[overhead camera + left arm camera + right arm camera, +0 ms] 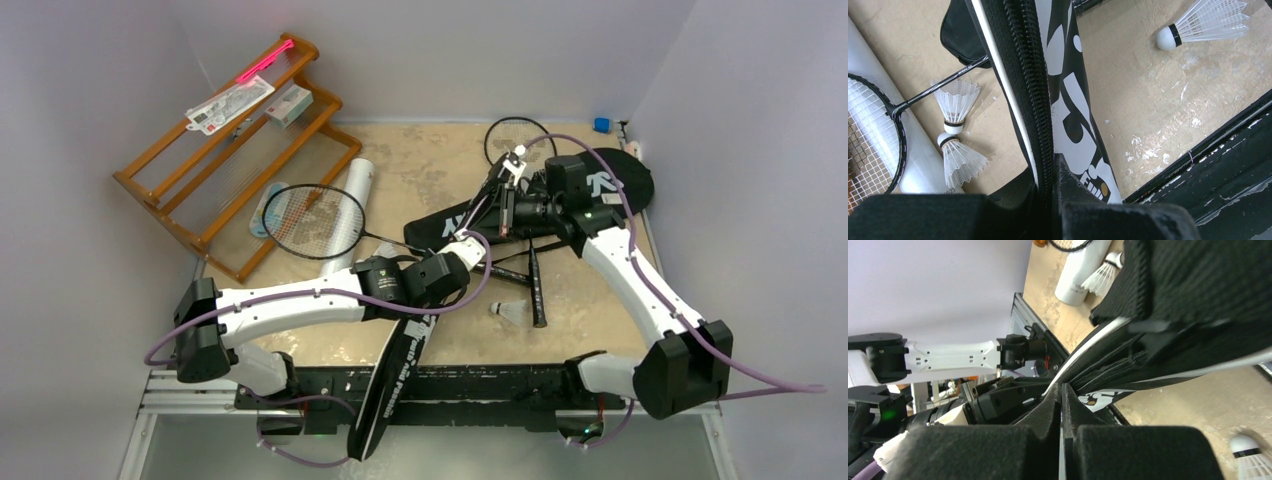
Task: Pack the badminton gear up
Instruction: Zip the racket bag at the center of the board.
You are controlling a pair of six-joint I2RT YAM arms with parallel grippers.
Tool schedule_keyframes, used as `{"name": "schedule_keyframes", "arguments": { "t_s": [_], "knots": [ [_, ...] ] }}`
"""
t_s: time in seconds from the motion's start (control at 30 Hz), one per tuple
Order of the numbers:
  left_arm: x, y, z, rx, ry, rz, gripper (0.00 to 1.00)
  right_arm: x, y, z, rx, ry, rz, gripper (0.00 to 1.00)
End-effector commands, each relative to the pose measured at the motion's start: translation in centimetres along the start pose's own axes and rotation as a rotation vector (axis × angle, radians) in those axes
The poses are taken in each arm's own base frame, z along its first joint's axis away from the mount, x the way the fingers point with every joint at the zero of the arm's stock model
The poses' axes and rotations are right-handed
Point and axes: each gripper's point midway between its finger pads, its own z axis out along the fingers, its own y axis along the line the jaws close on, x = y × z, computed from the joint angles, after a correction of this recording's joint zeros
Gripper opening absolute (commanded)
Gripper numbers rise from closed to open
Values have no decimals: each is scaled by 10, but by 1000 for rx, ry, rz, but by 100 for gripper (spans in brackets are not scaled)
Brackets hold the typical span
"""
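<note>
A long black bag with white lettering (pixel 392 385) hangs over the table's near edge and rises toward both grippers. My left gripper (pixel 468 248) is shut on its zipper edge (pixel 1040 100). My right gripper (pixel 502 215) is shut on the bag's white-trimmed edge (pixel 1088 352). A second black bag (pixel 612 180) lies at the back right. One racket (pixel 315 222) lies over the white tube (pixel 352 200); another racket's head (pixel 515 138) is at the back. A shuttlecock (pixel 510 313) lies beside a black handle (pixel 537 290). Two shuttlecocks (pixel 957 100) lie by the tube.
The orange wooden rack (pixel 225 160) stands at the back left with a small white carton (pixel 290 105) and a card (pixel 230 105) on it. Grey walls close the left, back and right. A black rail (pixel 500 385) runs along the near edge.
</note>
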Motion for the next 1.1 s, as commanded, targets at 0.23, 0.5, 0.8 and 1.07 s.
{"name": "schedule_keyframes", "arguments": {
  "t_s": [0.23, 0.5, 0.8, 1.07],
  "knots": [
    [-20, 6, -2, -39, -49, -21, 0, 17, 12, -10, 41, -40, -32, 0],
    [-17, 9, -5, -38, -52, -31, 0, -33, -13, -60, 186, -289, 6, 13],
    [-19, 9, -8, -32, -61, -29, 0, -66, -4, -61, 122, -323, -20, 40],
    [-19, 11, -10, -32, -66, -27, 0, -87, -8, -55, 123, -339, -37, 34]
  ]
}}
